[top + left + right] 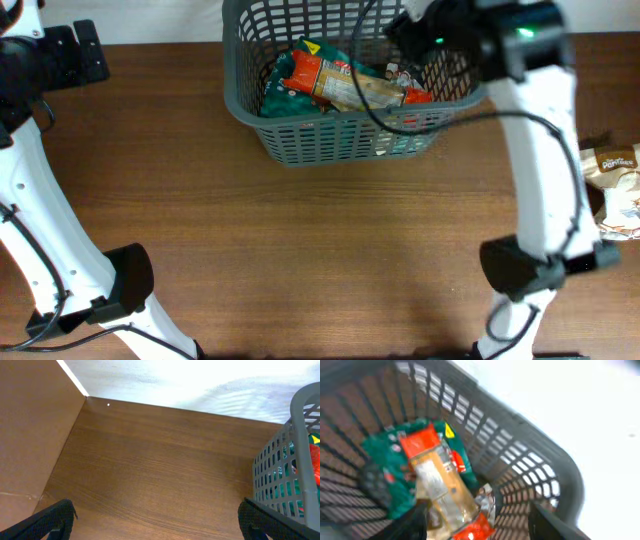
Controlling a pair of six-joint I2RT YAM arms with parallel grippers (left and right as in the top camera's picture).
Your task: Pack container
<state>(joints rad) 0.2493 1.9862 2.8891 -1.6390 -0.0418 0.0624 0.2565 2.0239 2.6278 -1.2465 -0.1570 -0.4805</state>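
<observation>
The dark grey slotted basket (300,140) stands at the back middle of the table. Inside lie a green packet (285,85) and, on top of it, an orange and clear packet (355,88). My right gripper (430,25) hangs over the basket's right side; in the right wrist view (480,522) its fingers are partly open above the orange and clear packet (440,485) with nothing between them. The basket wall (530,455) curves round it. My left gripper (157,525) is open and empty over bare table at the far left, the basket (295,460) to its right.
More snack packets (615,185) lie at the table's right edge, next to the right arm. The table's back edge and a white wall (200,380) lie behind the basket. The arm bases stand at the front left (120,290) and front right (520,270).
</observation>
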